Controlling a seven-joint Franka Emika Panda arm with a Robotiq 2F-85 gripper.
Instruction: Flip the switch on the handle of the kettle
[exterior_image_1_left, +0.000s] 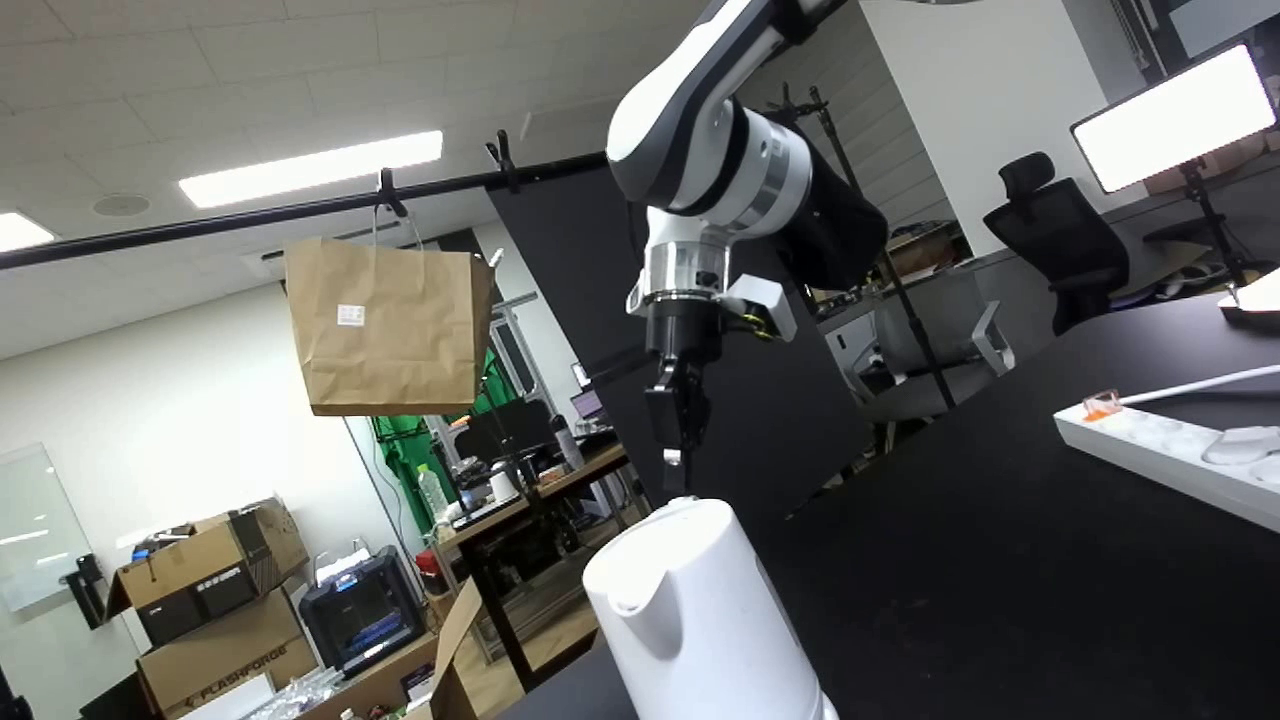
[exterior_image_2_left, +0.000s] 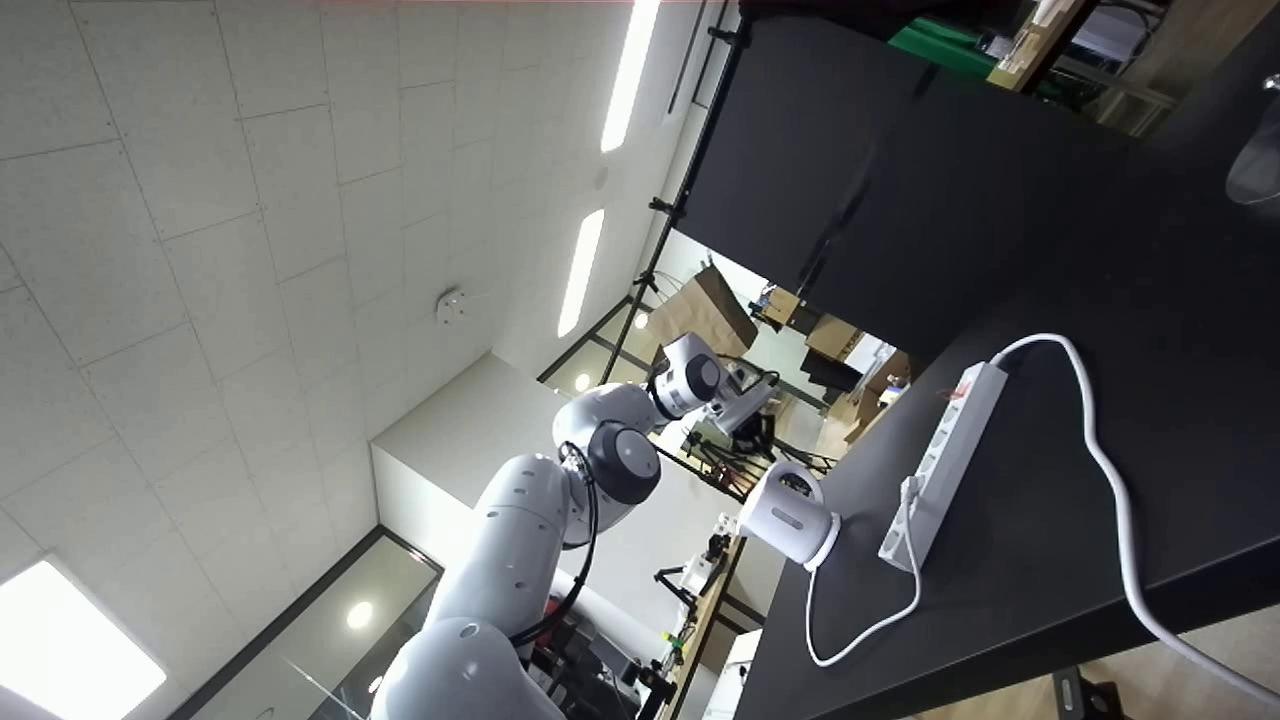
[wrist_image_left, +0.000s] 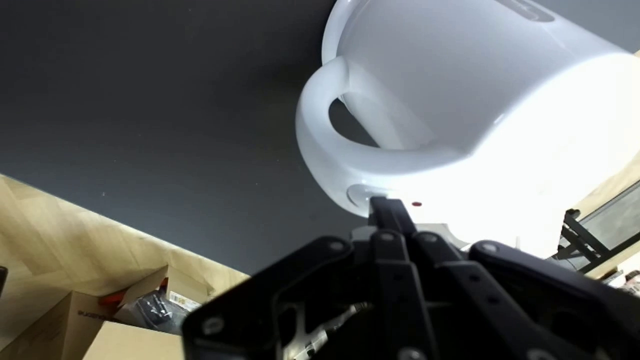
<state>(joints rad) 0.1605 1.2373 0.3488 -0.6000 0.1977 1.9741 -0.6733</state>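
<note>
The white kettle stands on the black table, and it also shows in an exterior view and in the wrist view. Its loop handle has a rounded switch on top, partly covered by my fingertips. A small red mark lies beside the switch. My gripper is shut and empty, its fingertips together over the switch end of the handle. In an exterior view the gripper points down just above the kettle's top at the back. I cannot tell whether the tips touch the switch.
A white power strip lies on the black table, with the kettle's cord plugged into it. A thicker white cable crosses the table. The table edge runs near the handle side, with cardboard boxes below.
</note>
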